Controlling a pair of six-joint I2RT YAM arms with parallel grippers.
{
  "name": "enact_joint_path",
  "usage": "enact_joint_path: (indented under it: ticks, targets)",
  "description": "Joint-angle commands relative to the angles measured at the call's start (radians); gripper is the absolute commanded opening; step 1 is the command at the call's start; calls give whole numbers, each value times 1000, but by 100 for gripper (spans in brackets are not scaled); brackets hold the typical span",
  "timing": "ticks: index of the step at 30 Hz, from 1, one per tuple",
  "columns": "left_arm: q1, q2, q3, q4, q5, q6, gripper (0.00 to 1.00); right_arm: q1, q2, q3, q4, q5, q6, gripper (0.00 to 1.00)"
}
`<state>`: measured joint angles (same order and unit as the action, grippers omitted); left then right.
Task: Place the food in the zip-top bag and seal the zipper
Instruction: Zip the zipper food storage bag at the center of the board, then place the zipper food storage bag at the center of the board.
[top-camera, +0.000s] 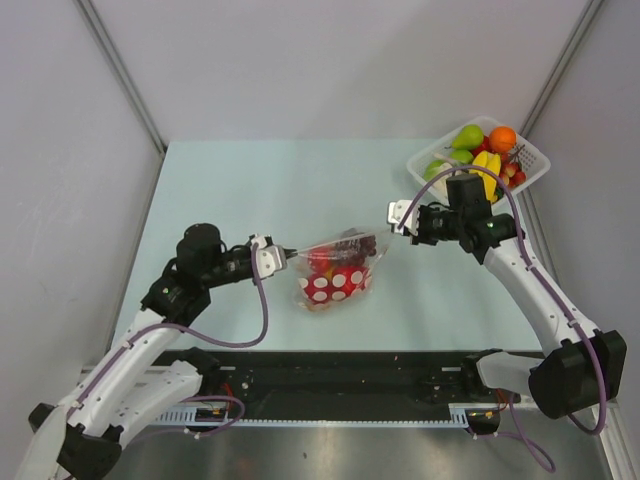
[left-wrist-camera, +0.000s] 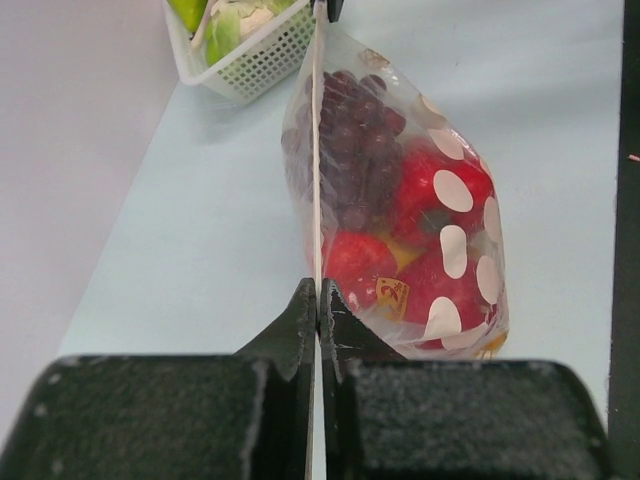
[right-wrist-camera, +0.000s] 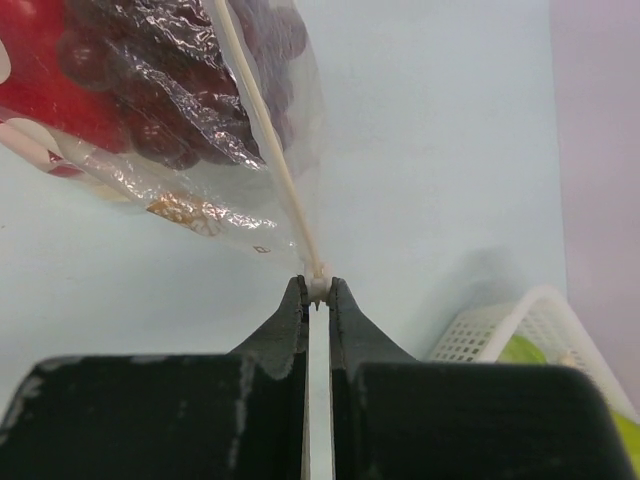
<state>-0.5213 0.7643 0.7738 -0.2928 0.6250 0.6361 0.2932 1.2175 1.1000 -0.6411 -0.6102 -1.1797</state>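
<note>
Pinching the zipper (left-wrist-camera: 316, 170) at both ends: left gripper (left-wrist-camera: 318, 292) and right gripper (right-wrist-camera: 318, 287) are each clamped on the strip. Between them the bag (top-camera: 338, 272) sits mid-way on the table (top-camera: 230, 190), with grapes (left-wrist-camera: 350, 140) and pepper (left-wrist-camera: 440, 200) inside.

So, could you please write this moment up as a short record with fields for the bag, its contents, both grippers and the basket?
bag: zip-top bag held stretched between the two grippers over the table
zipper: zipper taut, looks pressed closed where it can be seen
contents: grape bunch, red pieces
left gripper: left gripper shut on one zipper end
right gripper: right gripper shut on the other end
basket: basket far right, fruit inside
</note>
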Motion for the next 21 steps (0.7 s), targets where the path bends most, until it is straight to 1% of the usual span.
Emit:
enact_joint_path:
  ticks: [1, 3, 4, 5, 6, 7, 8, 10, 11, 12, 13, 14, 16, 18, 19, 20, 21]
  targets:
    - [55, 21, 21, 101, 5, -4, 0, -37, 4, 18, 192, 110, 41, 0]
    - [60, 50, 16, 176, -45, -6, 0, -37, 17, 18, 288, 136, 129, 0]
    - [67, 70, 16, 205, -68, -3, 0, -37, 39, 20, 396, 165, 159, 0]
    - [78, 131, 28, 268, -79, -6, 0, -37, 51, 18, 453, 182, 187, 0]
    - [92, 165, 42, 289, -82, -13, 0, -32, 65, 18, 512, 197, 239, 0]
    - [122, 203, 60, 331, -91, -33, 0, -32, 100, 20, 612, 235, 255, 0]
    - [139, 293, 105, 384, -97, -48, 0, -32, 117, 30, 645, 253, 268, 0]
    - [196, 378, 162, 455, -94, -108, 0, -35, 180, 53, 756, 300, 301, 0]
    - [214, 415, 215, 475, -91, -128, 0, -38, 201, 64, 780, 311, 310, 0]
    - [230, 481, 240, 491, -79, -145, 0, -43, 220, 96, 797, 320, 316, 0]
    - [259, 504, 258, 498, -62, -157, 0, -48, 234, 110, 823, 331, 330, 0]
    - [267, 521, 280, 510, -26, -154, 0, -48, 258, 122, 831, 333, 336, 0]
    - [277, 543, 283, 518, -10, -124, 0, -45, 272, 146, 821, 317, 348, 0]
    - [280, 552, 274, 492, 33, -90, 0, -40, 277, 147, 758, 278, 338, 0]
    - [282, 556, 269, 418, 56, -32, 0, -36, 280, 147, 654, 232, 309, 0]
    - [282, 564, 260, 367, 102, 6, 0, -19, 295, 147, 583, 212, 290, 0]
    - [282, 569, 249, 318, 116, 45, 0, -8, 304, 146, 524, 179, 275, 0]
